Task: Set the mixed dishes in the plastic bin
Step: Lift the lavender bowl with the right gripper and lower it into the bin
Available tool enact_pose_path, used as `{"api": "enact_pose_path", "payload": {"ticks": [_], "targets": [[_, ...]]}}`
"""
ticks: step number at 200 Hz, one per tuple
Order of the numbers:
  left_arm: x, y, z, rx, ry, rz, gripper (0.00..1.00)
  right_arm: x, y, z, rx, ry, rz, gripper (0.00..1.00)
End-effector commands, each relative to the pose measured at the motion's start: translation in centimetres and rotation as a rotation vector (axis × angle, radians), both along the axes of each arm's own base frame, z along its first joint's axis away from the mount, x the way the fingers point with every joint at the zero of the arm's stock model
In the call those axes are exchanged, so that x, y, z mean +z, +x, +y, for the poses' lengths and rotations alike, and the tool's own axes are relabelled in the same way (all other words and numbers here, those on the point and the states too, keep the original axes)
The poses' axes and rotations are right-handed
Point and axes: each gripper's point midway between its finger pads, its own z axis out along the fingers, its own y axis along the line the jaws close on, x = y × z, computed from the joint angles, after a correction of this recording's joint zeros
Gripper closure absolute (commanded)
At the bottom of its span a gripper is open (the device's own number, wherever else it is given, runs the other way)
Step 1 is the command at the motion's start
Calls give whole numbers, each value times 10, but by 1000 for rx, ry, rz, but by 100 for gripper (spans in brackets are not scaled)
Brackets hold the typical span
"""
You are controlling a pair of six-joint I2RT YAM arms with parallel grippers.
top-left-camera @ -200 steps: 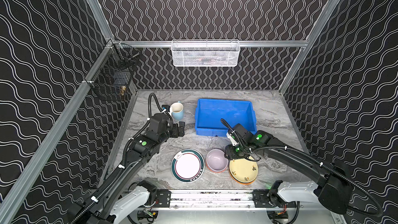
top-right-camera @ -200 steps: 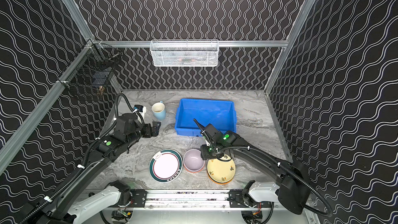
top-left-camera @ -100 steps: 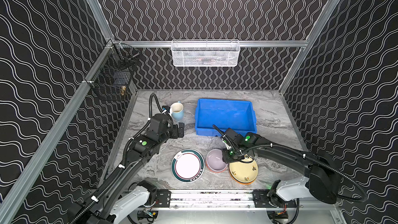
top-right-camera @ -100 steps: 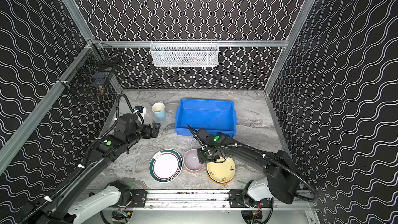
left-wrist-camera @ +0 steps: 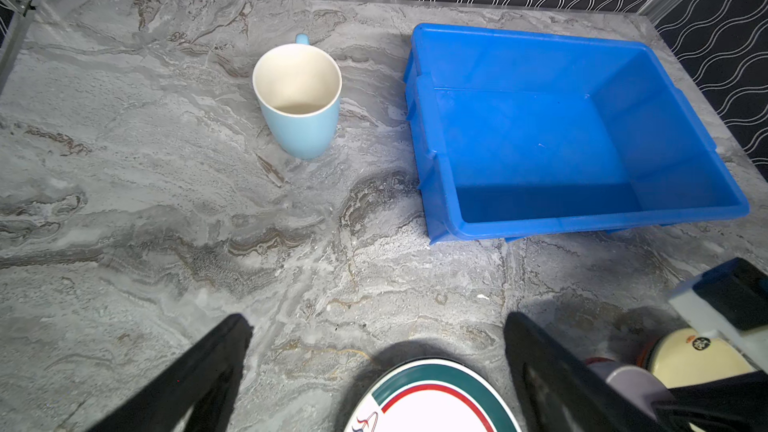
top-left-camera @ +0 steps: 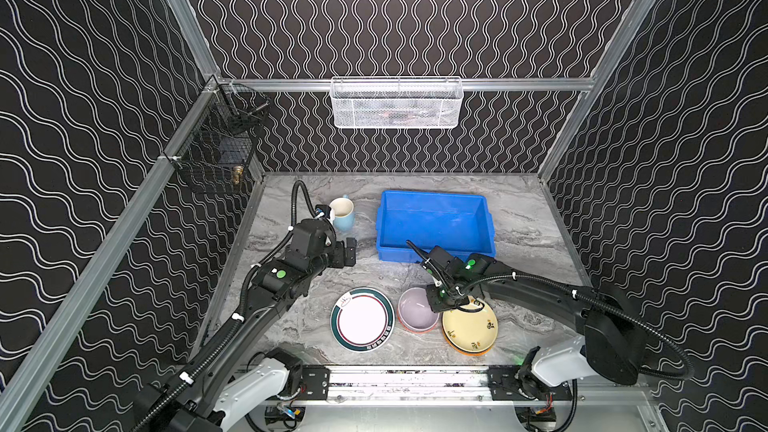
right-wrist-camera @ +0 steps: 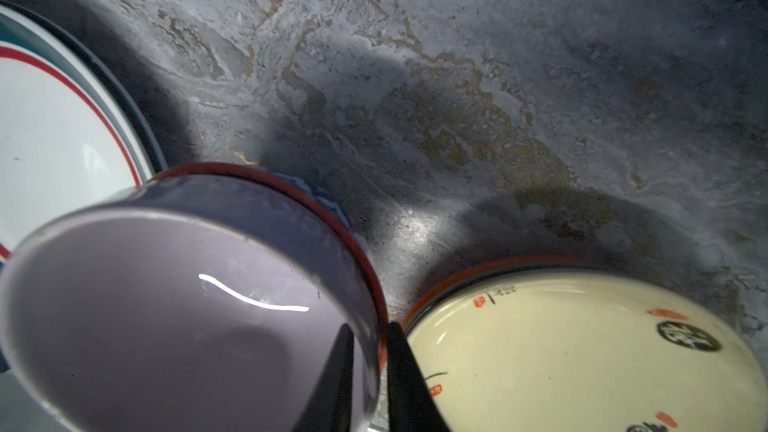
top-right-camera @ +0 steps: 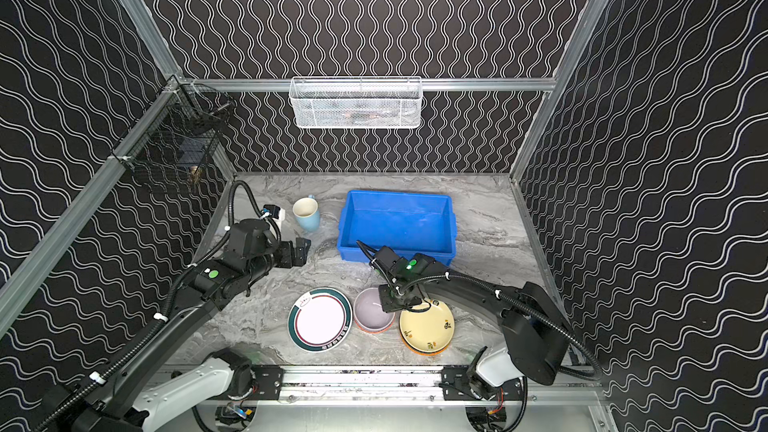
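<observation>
Top views, both: pale blue ceramic mug (top-left-camera: 343, 214) upright on grey marble-look tabletop (top-left-camera: 519, 218), leftmost dish. Left gripper (top-left-camera: 351, 249) just in front of mug, jaws spread wide, empty. Round white plate with dark-green rim (top-left-camera: 362, 320) flat near front edge. Lavender round bowl (top-left-camera: 415, 317) just beside it; right gripper (right-wrist-camera: 370, 332) pinched on bowl's wall, one finger inside, one outside. Shallow rectangular bright blue plastic bin (top-left-camera: 432, 224) behind, all dishes outside it. Yellow pictured plate (top-left-camera: 469, 328) stacked on orange plate (top-left-camera: 469, 353), rightmost.
</observation>
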Motion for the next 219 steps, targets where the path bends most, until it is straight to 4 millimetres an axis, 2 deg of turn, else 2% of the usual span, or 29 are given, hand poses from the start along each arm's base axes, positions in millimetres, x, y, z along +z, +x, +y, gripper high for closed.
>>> {"api": "enact_pose_path", "payload": {"ticks": [1, 60, 88, 127, 147, 171, 198, 219], "targets": [[1, 3, -2, -3, -10, -11, 1, 8, 6, 3, -8, -6, -22, 93], [4, 11, -6, -9, -15, -24, 1, 34, 12, 8, -8, 31, -56, 100], [6, 14, -7, -11, -16, -30, 1, 45, 13, 15, 2, 58, -53, 100], [11, 15, -5, -9, 9, -40, 1, 76, 26, 28, 16, 100, -104, 100], [13, 16, -3, -7, 21, -45, 1, 93, 42, 32, 22, 86, -162, 100], [18, 17, -1, -3, 34, -56, 1, 114, 71, 36, 9, 90, -242, 100], [22, 19, 0, 0, 52, -63, 1, 135, 114, 37, -29, 118, -309, 100], [26, 22, -1, 0, 51, -69, 1, 143, 153, 30, -73, 128, -347, 100]]}}
